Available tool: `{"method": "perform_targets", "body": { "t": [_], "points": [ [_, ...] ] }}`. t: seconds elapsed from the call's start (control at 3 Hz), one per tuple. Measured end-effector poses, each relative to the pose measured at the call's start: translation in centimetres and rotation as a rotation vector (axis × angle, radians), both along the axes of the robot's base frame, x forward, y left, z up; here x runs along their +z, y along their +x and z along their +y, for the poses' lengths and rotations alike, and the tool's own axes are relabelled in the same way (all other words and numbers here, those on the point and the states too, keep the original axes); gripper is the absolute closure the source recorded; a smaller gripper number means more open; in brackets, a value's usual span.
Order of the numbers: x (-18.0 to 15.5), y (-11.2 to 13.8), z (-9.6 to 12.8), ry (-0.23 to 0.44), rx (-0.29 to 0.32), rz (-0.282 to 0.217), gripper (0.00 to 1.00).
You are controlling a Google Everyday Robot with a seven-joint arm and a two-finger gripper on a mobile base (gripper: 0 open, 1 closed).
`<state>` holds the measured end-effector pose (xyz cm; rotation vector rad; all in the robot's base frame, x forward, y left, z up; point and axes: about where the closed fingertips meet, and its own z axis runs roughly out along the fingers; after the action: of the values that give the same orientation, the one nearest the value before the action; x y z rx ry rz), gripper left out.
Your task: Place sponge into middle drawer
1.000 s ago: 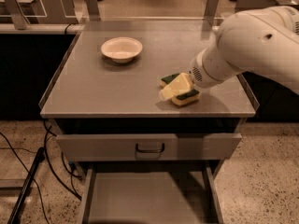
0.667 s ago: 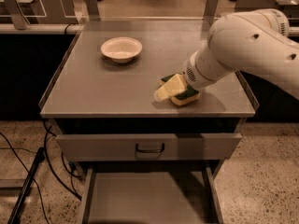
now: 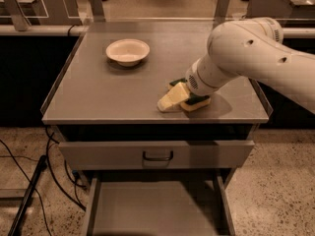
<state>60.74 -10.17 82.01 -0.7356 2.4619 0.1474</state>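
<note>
The sponge, pale yellow with a dark green face, lies on the grey cabinet top near its front right. My gripper is down at the sponge's left side, touching it, at the end of the white arm that reaches in from the right. Part of the sponge is hidden behind the gripper. The middle drawer stands pulled open below the cabinet front, its flat grey floor bare.
A round cream bowl sits at the back left of the cabinet top. A closed drawer with a dark loop handle is just above the open one. Black cables run over the floor at the left.
The arm has shifted a little to the left and lower over the sponge. The sponge stays at about the same spot on the cabinet top.
</note>
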Motion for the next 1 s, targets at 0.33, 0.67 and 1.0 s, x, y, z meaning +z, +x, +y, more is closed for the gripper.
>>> {"method": "perform_targets", "body": {
  "t": [0.33,0.67,1.0],
  "points": [
    [-1.45,0.50,-0.76,-0.003,-0.026,0.029,0.03],
    [-1.45,0.50,-0.76,-0.003,-0.026,0.029,0.27],
    [-1.40,0.49,-0.76,-0.003,-0.026,0.029,0.50]
  ]
}}
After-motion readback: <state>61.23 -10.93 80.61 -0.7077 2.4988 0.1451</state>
